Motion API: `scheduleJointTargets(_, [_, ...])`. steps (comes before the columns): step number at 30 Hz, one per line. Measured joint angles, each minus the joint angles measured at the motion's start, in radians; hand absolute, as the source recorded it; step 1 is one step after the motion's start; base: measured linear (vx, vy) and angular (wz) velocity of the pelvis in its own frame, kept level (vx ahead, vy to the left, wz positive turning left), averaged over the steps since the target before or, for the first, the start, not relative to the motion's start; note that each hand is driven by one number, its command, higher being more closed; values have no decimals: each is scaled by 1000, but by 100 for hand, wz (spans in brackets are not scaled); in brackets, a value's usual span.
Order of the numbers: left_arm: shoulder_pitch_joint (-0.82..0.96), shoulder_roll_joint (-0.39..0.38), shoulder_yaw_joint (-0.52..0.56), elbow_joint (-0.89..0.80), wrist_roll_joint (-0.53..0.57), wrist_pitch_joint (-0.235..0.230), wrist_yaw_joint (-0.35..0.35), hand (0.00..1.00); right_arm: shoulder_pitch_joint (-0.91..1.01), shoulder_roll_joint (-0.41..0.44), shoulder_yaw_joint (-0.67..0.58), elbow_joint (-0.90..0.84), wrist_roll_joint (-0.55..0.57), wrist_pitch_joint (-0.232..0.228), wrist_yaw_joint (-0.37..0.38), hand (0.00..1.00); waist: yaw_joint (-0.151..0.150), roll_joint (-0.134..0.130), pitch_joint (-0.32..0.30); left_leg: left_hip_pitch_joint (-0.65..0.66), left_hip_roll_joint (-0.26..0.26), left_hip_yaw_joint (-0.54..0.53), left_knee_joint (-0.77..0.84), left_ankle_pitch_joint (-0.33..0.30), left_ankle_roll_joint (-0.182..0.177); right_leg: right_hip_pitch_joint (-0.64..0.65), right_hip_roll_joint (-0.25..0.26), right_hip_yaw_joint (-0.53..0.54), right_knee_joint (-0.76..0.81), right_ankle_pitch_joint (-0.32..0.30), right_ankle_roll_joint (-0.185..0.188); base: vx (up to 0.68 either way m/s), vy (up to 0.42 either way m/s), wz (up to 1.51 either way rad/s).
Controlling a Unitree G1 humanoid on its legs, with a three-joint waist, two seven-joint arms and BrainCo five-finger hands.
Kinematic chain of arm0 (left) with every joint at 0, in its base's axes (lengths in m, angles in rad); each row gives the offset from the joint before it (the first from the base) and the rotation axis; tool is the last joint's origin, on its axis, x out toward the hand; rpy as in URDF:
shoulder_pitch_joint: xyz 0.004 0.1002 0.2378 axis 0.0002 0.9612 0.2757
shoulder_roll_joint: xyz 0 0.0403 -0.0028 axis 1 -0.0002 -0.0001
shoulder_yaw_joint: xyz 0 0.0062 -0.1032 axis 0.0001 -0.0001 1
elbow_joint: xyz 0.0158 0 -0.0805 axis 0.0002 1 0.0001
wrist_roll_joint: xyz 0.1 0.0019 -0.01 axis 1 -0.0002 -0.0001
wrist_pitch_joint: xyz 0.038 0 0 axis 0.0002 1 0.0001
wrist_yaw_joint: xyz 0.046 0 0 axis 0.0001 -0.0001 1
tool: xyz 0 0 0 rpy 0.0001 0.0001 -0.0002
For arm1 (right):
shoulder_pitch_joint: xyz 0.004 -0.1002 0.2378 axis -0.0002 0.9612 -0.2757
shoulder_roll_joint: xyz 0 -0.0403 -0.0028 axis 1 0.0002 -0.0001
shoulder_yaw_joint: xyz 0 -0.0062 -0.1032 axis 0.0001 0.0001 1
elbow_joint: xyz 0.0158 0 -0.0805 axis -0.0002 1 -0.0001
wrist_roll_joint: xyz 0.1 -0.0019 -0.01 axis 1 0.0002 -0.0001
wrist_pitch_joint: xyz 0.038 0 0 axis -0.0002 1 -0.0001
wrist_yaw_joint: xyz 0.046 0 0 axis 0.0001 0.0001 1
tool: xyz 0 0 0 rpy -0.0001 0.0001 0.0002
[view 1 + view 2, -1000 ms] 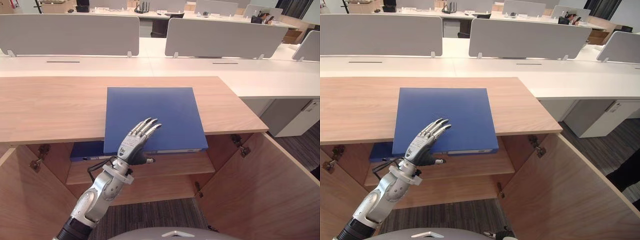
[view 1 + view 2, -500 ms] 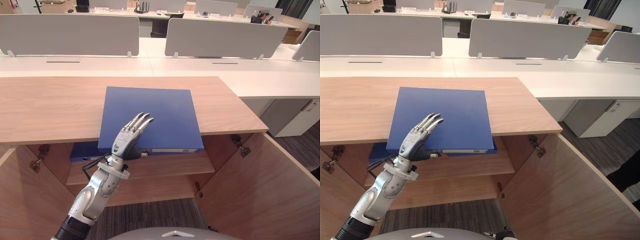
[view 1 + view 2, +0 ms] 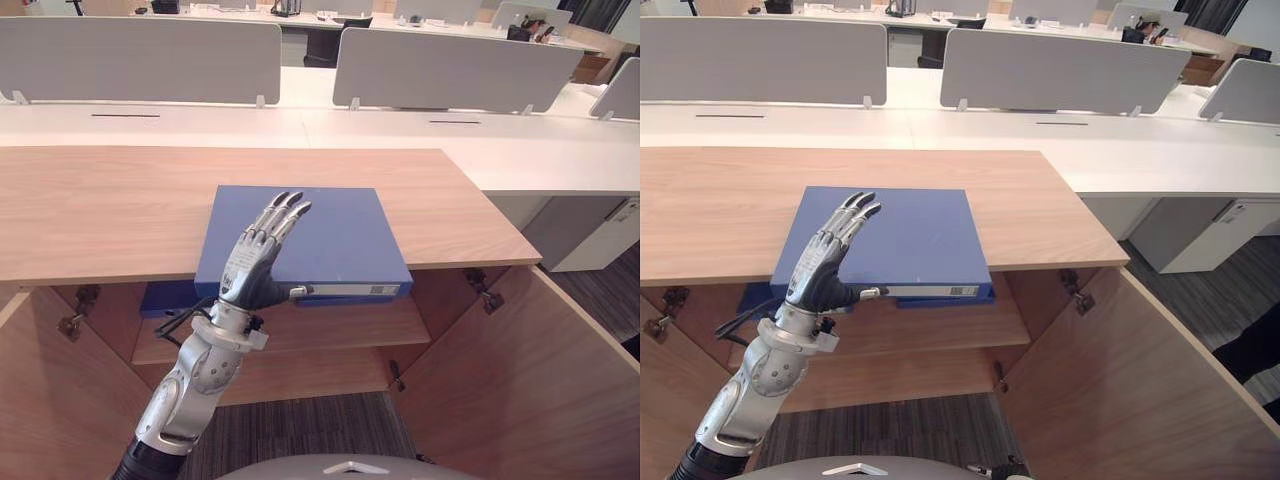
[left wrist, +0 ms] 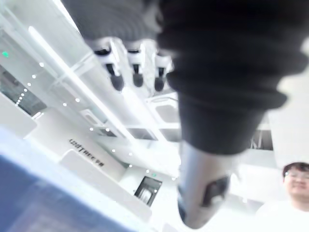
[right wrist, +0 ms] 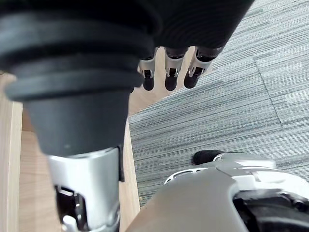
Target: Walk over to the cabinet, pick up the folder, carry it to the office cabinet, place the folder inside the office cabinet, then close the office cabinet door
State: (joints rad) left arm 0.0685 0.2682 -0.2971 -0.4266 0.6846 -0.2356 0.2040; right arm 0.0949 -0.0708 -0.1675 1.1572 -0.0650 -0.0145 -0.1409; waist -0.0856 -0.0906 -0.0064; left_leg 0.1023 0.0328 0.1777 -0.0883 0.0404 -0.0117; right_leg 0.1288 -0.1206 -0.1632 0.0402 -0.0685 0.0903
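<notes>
While folder (image 3: 340, 230) overhangs cabinet (image 3: 100, 210), L robot hand (image 3: 250, 270) straight-fingered over it, R robot hand (image 5: 169, 72) loose

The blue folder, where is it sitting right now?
In the left eye view the blue folder lies on the wooden cabinet top, its near edge overhanging the front, with the left hand at its left front corner.
</notes>
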Motion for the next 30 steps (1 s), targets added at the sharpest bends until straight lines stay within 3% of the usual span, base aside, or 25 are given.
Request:
scheduleJointTargets(3, [5,-4,0,-9,-20,-3,-12,0,2,0,3,0,0,-1,0,0,1,1,-4,-13,4,3,0,2,-6,-28,3,6,15,-10,-14,-75,-7,-4])
scheduleJointTargets(13, [43,28,-30,22,-28,-17,-54,0,11,3,7,-4,1,-3,0,0,3,-3,-10,2,-4,6,0,17,5,-19,-3,9,4,-4,-2,-29,1,-1])
scheduleJointTargets(30, [39,99,-32,112,125,-17,-38,0,11,8,-3,-6,1,-3,1,0,-7,-6,-9,5,-24,-6,0,7,12,9,-20,-10,-33,2,10,9,7,3])
